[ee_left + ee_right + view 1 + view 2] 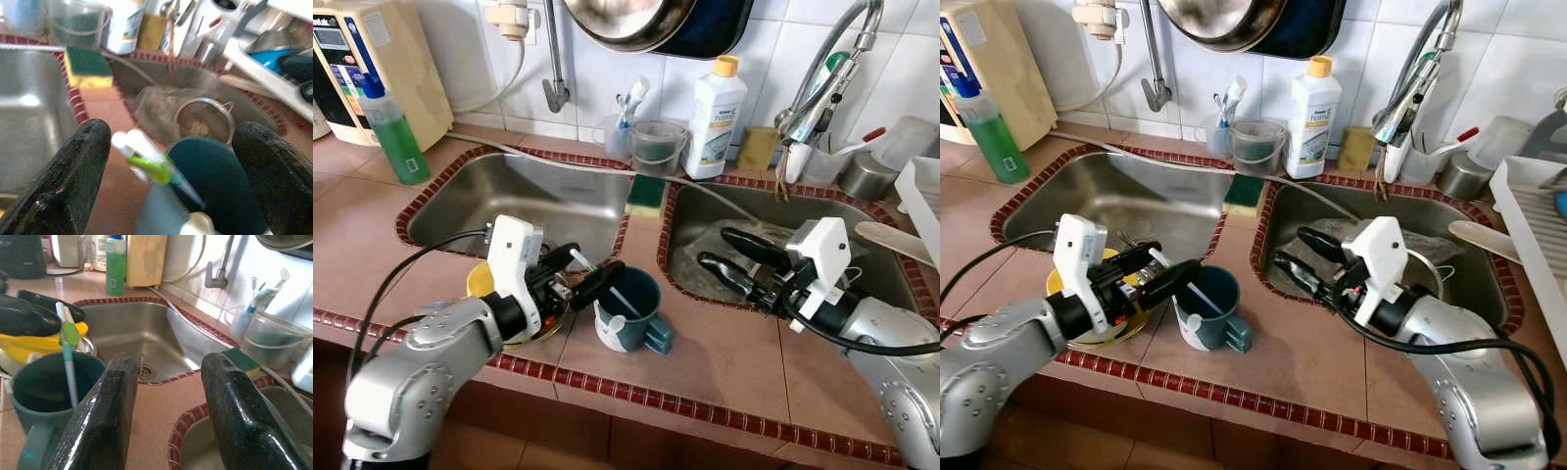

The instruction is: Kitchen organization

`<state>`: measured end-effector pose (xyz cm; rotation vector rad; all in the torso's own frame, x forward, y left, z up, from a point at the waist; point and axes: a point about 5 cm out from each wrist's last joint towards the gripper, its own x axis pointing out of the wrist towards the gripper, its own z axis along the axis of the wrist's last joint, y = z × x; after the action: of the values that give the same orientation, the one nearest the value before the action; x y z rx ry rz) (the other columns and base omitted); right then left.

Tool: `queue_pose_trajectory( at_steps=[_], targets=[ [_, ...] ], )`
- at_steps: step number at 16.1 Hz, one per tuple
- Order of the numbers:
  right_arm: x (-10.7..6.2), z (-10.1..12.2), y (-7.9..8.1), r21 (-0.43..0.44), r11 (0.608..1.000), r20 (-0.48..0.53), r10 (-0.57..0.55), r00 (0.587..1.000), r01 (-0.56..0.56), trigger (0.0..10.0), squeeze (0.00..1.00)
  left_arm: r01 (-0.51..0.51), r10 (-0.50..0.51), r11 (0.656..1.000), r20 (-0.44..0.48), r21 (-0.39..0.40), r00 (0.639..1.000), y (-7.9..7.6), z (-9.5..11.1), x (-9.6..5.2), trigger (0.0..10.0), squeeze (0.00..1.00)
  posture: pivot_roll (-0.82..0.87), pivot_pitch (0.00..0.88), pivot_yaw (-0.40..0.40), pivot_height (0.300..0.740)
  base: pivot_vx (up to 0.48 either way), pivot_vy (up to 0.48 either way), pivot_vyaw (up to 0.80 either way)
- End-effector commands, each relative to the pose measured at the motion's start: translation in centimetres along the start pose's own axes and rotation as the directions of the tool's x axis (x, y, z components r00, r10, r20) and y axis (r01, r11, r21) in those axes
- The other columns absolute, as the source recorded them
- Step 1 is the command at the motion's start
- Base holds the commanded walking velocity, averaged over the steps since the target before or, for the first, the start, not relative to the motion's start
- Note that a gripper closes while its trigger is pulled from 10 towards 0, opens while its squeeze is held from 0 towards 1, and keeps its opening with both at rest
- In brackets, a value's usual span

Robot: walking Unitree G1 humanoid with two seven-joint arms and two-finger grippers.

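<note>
A teal mug (628, 311) stands on the tiled counter in front of the ridge between the two sinks. A white and green toothbrush (607, 286) leans in it. My left gripper (584, 267) is open just left of the mug, above a yellow bowl (480, 280). In the left wrist view its fingers (73, 176) stand wide on either side of the toothbrush (149, 165) without touching it. My right gripper (714, 249) is open and empty over the near left corner of the right sink (871, 257), pointing past the mug toward the left sink.
A yellow-green sponge (646, 192) lies on the ridge between the sinks. A green soap bottle (396, 132), a clear cup (656, 147) and a white detergent bottle (715, 117) line the back. A strainer (203, 120) sits in the right sink; a dish rack (1538, 225) stands far right.
</note>
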<state>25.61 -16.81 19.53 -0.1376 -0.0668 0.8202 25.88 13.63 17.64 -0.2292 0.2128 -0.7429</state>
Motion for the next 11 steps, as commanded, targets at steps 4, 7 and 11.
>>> queue_pose_trajectory(
  at_steps=[4, 7, 11],
  targets=[
    [0.6, 1.0, 0.4, 0.008, 0.999, 0.041, 0.037, 0.998, -0.038, 10.0, 0.00, -0.042, 0.042, 0.999, -0.007, 0.018, 0.999, 0.2, -0.8, 0.7, 10.0, 0.00, -0.05, 0.000, -0.029, 0.740, 0.000, 0.000, 0.00],
    [0.7, 2.0, 0.0, 0.048, 0.997, 0.101, 0.048, 0.994, -0.054, 10.0, 0.00, -0.058, 0.058, 0.998, 0.019, 0.018, 0.998, 0.5, -0.7, 1.2, 10.0, 0.00, -0.05, 0.000, -0.035, 0.740, 0.000, 0.000, 0.00],
    [0.4, 2.7, 0.2, 0.078, 0.990, 0.123, 0.107, 0.987, -0.117, 10.0, 0.00, -0.058, 0.058, 0.998, 0.032, 0.001, 0.998, 0.5, -0.6, 1.4, 10.0, 0.00, -0.05, 0.000, -0.038, 0.740, 0.000, 0.000, 0.00]
  ],
)
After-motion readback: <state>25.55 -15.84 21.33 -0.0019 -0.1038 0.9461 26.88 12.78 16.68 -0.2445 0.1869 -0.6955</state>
